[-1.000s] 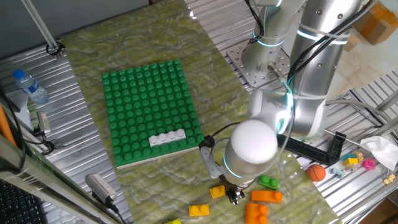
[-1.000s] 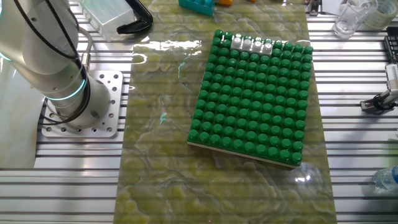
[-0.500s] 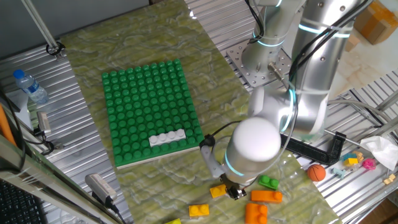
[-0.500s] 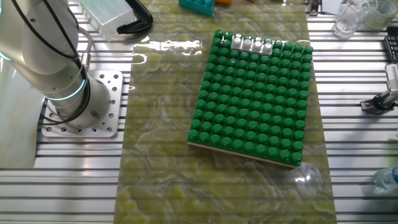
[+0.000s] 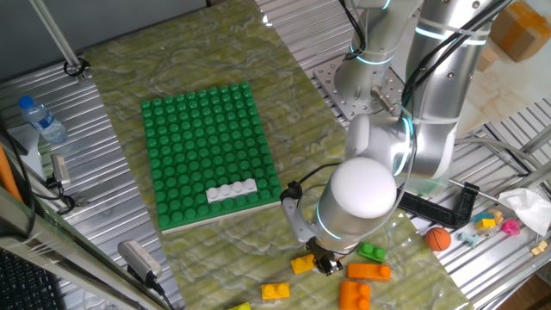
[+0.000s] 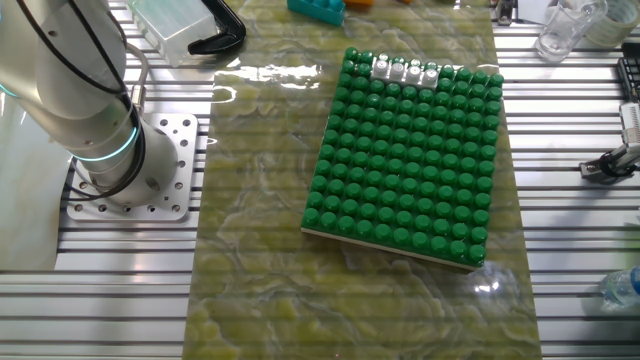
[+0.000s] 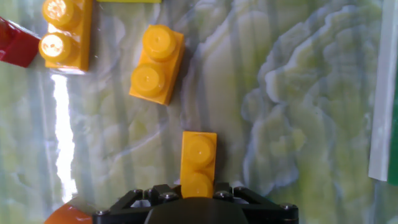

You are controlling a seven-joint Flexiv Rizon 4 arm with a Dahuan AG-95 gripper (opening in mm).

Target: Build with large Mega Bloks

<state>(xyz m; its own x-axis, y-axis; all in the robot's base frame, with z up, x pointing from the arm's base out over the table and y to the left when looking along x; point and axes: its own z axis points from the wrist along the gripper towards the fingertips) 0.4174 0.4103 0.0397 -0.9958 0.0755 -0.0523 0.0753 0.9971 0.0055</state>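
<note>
My gripper [image 5: 326,264] is low over the mat at the front, hidden in the other fixed view. In the hand view a yellow two-stud brick [image 7: 199,163] lies on the mat below my jaws [image 7: 198,194], which look open. That brick shows beside the fingers [image 5: 301,264]. More yellow bricks [image 7: 157,63] [image 7: 65,31] lie beyond it. Orange bricks [image 5: 368,272] [image 5: 355,294], a green brick [image 5: 372,252] and a yellow brick [image 5: 275,291] lie nearby. A white brick [image 5: 231,191] [image 6: 405,70] sits on the green baseplate [image 5: 202,138].
A small orange ball [image 5: 438,238] and small toys lie right of the arm. A cyan brick [image 6: 316,8] lies at the mat's far end. A water bottle [image 5: 41,119] stands at the left. The baseplate's edge [image 7: 385,93] shows in the hand view.
The arm's wrist has shifted a little up above the gripper. The yellow brick and the other bricks have not moved.
</note>
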